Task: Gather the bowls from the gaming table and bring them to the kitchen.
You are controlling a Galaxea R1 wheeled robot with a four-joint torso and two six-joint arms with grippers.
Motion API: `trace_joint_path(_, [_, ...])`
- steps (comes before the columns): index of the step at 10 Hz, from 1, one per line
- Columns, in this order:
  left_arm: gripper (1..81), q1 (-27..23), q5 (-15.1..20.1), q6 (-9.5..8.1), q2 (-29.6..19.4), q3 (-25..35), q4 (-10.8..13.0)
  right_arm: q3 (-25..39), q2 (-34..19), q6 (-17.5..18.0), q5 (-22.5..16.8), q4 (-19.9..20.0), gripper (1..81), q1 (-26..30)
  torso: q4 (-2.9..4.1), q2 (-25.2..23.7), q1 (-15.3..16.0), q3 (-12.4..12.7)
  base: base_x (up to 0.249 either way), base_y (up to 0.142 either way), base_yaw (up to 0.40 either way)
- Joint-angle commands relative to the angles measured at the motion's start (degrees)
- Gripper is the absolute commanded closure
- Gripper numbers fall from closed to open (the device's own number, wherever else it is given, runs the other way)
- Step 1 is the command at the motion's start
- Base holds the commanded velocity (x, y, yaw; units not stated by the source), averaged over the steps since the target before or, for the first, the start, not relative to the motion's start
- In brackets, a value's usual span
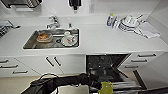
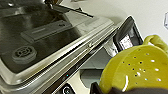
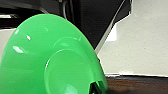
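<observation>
Kitchenette counter [image 1: 105, 37], upper frame; left gripper [image 2: 110, 90] clamps light, stiff yellow colander-bowl [image 2: 135, 70] by rim; right gripper's grasp on slippery green bowl [image 3: 50, 62] unclear.

Dishwasher door [image 1: 120, 75] open, blocks cabinet front; sink [image 1: 32, 42] cluttered.

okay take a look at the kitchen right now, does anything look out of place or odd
The steel-fronted dishwasher below the white countertop stands open, door folded down. Dishes sit piled in the steel sink. The yellow plastic bowl has small holes, like a strainer. Nothing looks spilled or broken.
</observation>
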Motion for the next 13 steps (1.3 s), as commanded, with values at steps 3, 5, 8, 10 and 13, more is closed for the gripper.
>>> trace_joint_path(3, [81.1,-12.97,4.83,-0.98,10.60,-9.22,-0.75,0.59,-0.74,0.08,-4.38,-0.25,81.1,-1.51,0.00,0.02,0.00,-0.02,0.000,0.000,0.000])
trace_joint_path(5, [81.1,-12.97,4.83,-0.98,15.35,-17.05,3.73,0.59,-0.92,0.25,-4.38,-0.25,81.1,-1.60,0.00,0.05,0.02,-0.02,0.000,0.000,0.000])
trace_joint_path(8, [81.1,-13.84,4.48,-0.98,17.52,-23.37,6.54,0.68,-0.92,0.34,-4.46,-0.25,81.1,-1.51,0.00,0.07,0.04,-0.02,0.000,0.000,0.000])
trace_joint_path(10, [1.0,-14.81,4.48,-2.37,17.53,-24.69,7.77,0.86,-1.00,0.34,-4.46,-0.24,81.1,-1.51,0.00,0.07,0.04,-0.04,0.000,0.000,0.000])
trace_joint_path(13, [1.0,-14.72,4.83,-2.73,16.93,-24.70,7.77,0.59,-1.18,0.61,-4.38,-0.16,81.1,-1.34,0.00,0.07,0.04,-0.06,0.000,0.000,0.000])
